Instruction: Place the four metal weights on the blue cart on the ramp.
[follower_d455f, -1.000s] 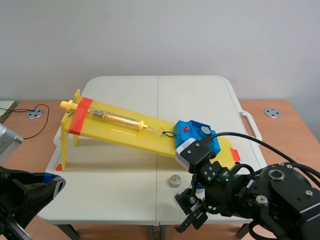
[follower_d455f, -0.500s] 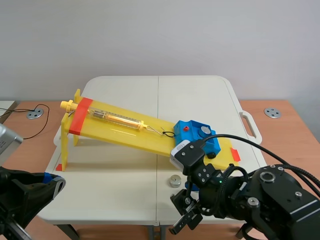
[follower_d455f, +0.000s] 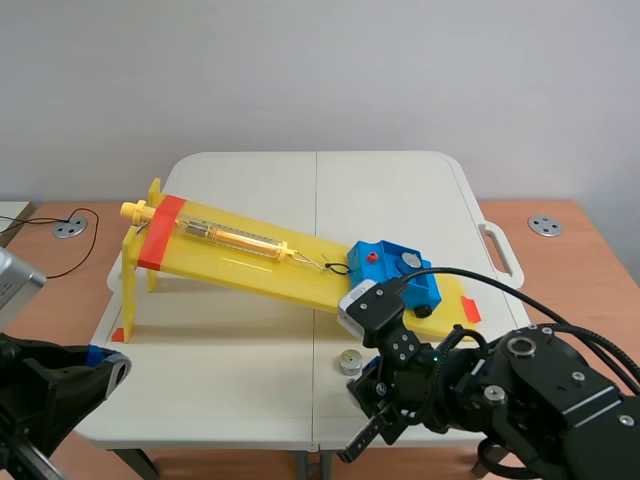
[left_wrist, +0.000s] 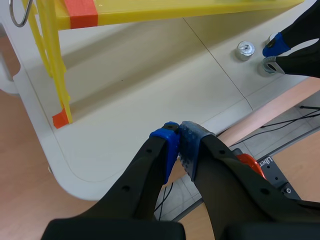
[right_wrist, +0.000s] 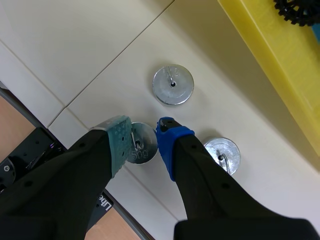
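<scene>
**Closing on one weight near the table's front edge**

My right gripper (right_wrist: 144, 131) is low over the table (follower_d455f: 240, 340), in front of the ramp's low end. Its two pads are closing over the top of one weight (right_wrist: 141, 148), and the claw is not yet clamped on that disc. The disc is level, close to the table's front edge. It still rests on the surface.

The second weight (right_wrist: 173, 85) lies flat ahead of the fingers, apart from them, its small hook facing up. The third weight (right_wrist: 223, 154) lies just beside the blue-padded finger, on its outer side, between that finger and the ramp (follower_d455f: 240, 258).

The fourth weight (follower_d455f: 410, 260) sits on top of the cart (follower_d455f: 383, 266). The cart stands at the low end of the yellow ramp, and a short cord ties it to the clear tube (follower_d455f: 235, 238) that lies along the slope.

My left gripper (left_wrist: 179, 134) has its pads pressed together with nothing between them. It hangs over the table's near left corner, well apart from all the weights, with the ramp's leg (left_wrist: 59, 90) ahead of it.
</scene>
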